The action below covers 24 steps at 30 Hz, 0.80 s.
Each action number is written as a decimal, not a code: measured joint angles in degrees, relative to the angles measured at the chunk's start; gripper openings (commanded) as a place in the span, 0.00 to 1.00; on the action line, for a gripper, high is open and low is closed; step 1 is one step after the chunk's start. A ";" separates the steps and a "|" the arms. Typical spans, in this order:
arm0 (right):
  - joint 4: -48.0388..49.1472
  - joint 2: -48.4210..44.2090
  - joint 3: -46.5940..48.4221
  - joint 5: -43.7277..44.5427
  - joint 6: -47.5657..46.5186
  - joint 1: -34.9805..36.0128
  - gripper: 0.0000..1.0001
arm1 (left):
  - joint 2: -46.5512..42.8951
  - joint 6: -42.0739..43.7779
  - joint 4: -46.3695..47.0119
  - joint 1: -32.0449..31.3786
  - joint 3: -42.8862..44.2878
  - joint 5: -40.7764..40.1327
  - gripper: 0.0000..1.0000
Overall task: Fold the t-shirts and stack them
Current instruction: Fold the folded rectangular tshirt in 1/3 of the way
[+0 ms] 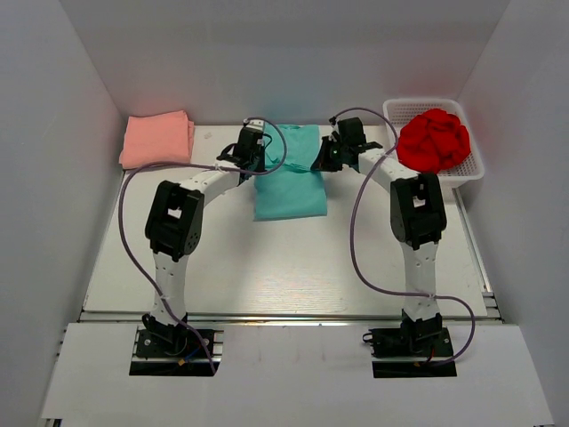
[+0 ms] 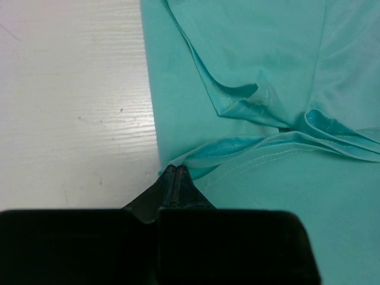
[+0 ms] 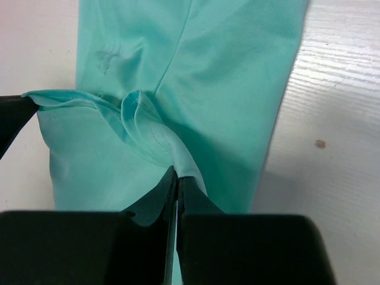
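Top view: basket (image 1: pixel 476 165) holds crumpled red tee (image 1: pixel 433 140); left of basket, teal tee (image 1: pixel 289 194) lies long axis near-to-far, left gripper (image 2: pixel 175 173) and right gripper (image 3: pixel 177 176) clamped on its side edges; folded pink tee (image 1: pixel 157 139) farthest left.

The overhead view is bright and evenly lit from above, with the table (image 1: pixel 267 267) washed to a pale glare at its middle and the shadows faint and soft-edged. In the wrist views the left claw (image 2: pixel 175 173) and right claw (image 3: pixel 177 178) are near-black, underexposed and blurred, while the teal t-shirt (image 2: pixel 267 59) is sharp, its folds softly shaded and its stitching visible.
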 measured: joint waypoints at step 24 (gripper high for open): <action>11.89 -22.97 -29.44 -4.42 1.05 -1.22 0.90 | -21.00 0.48 -0.07 0.50 -20.52 11.65 1.00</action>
